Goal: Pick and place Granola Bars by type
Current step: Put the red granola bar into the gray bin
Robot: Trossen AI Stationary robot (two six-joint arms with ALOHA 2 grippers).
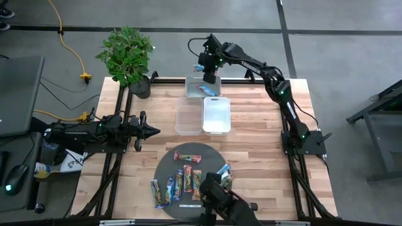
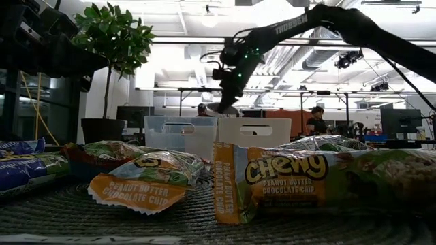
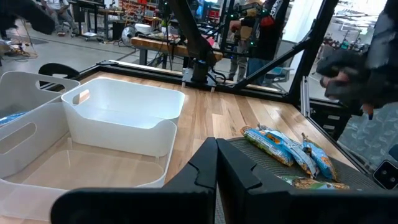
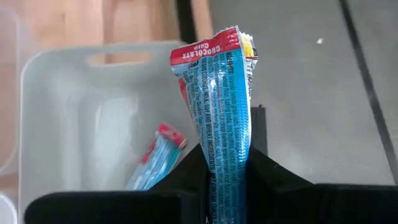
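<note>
Several granola bars [image 1: 179, 182] in blue, green, red and orange wrappers lie flat on a round dark mat [image 1: 164, 164] near the table's front edge. My right gripper [image 1: 209, 75] hangs over the clear far bin [image 1: 188, 81], shut on a blue bar [image 4: 221, 93]. Another blue bar [image 4: 152, 165] lies slanted inside that bin [image 4: 74, 112]. My left gripper [image 1: 154, 130] waits shut and level at the table's left, touching nothing; its own view shows its fingers [image 3: 216, 168] closed. My right gripper pinches the blue bar between its two fingers at the wrapper's lower part [image 4: 225, 134]. The fingers slant down from above. The bar sticks out past the fingertips, its red-striped end [image 4: 214, 53] free, lifted clear above the far bin.
A clear bin [image 1: 188, 118] and a white bin [image 1: 217, 115] stand side by side at the table's middle, between the mat and the far bin. A potted plant [image 1: 127, 53] stands at the far left corner. A dark camera mount [image 1: 220, 199] sits at the near edge.
</note>
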